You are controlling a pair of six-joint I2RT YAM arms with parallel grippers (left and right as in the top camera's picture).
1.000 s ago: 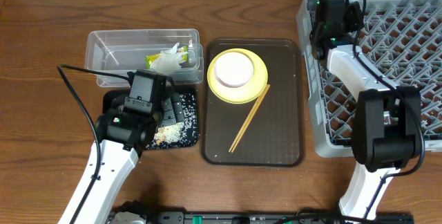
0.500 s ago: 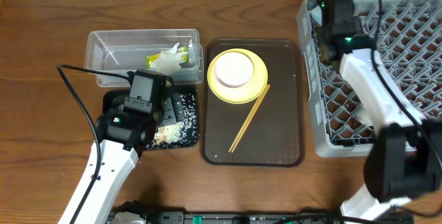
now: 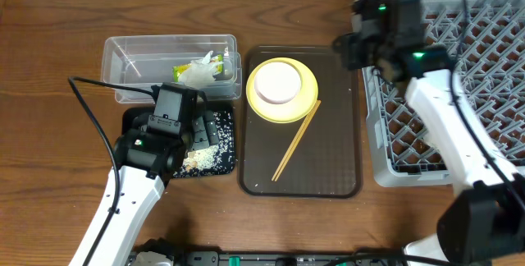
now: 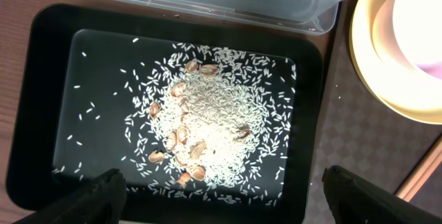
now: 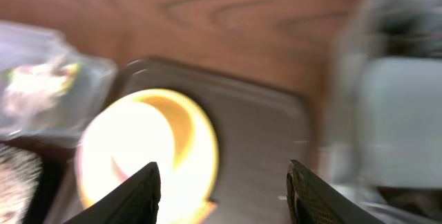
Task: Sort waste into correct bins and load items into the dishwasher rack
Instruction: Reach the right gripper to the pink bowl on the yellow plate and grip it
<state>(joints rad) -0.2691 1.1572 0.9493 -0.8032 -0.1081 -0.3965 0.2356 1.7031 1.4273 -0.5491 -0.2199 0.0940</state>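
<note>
A white bowl (image 3: 276, 83) sits on the yellow plate (image 3: 283, 92) on the brown serving tray. The green-and-white wrapper (image 3: 199, 70) lies in the clear tub (image 3: 171, 67). Rice grains (image 4: 214, 120) are heaped in the black tray (image 4: 41, 113). My left gripper (image 4: 224, 196) hovers open over that tray's near edge, holding nothing. My right gripper (image 5: 224, 189) is open and empty above the serving tray, between the plate (image 5: 148, 155) and the grey rack (image 3: 459, 85). The right wrist view is blurred by motion.
Wooden chopsticks (image 3: 296, 140) lie slanted on the brown serving tray (image 3: 328, 159), one end against the plate. A pale blurred shape (image 5: 407, 113) sits inside the rack at the right of the right wrist view. The left arm's cable (image 3: 90, 110) trails across the table.
The right arm has swung left from the rack's far-left corner to the serving tray's right side, and its jaws have opened. The left arm has not moved.
</note>
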